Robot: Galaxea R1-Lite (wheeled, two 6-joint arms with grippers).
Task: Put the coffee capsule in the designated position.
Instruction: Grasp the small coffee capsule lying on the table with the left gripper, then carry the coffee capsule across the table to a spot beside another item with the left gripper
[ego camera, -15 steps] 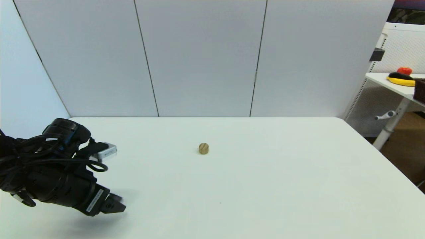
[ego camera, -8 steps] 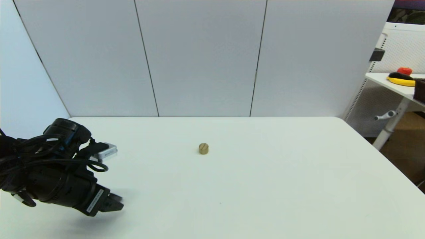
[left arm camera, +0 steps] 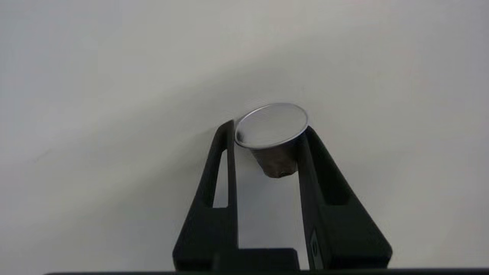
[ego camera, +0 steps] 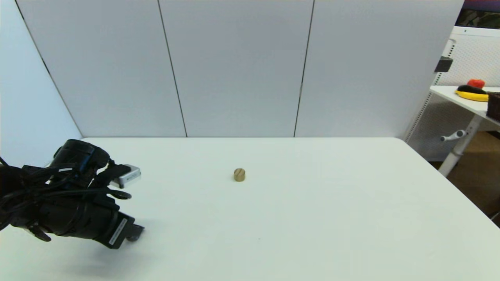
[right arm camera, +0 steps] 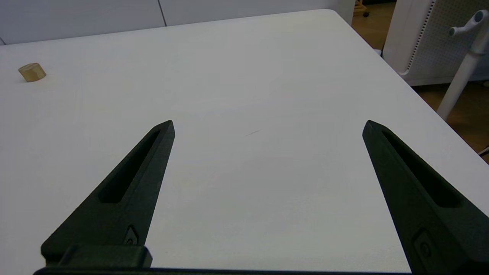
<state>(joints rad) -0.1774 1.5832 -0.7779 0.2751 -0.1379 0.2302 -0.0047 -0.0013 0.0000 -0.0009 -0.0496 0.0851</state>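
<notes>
While pinching coffee capsule (left arm camera: 272,137) in left gripper (left arm camera: 267,152) | near-left of table (ego camera: 312,218) | finish closing before the lift | right gripper (right arm camera: 267,126) spread, idle.

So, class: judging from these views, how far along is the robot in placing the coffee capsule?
Done: the left gripper is around the coffee capsule, low over the table at its left side. In hand: the grasp. Left: lifting it, carrying it and setting it down; the wooden cylinder at mid-table may mark the spot. The right gripper is open and idle.

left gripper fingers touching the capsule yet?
Touching. In the left wrist view both fingers press the coffee capsule just under its rim, no gap either side.
</notes>
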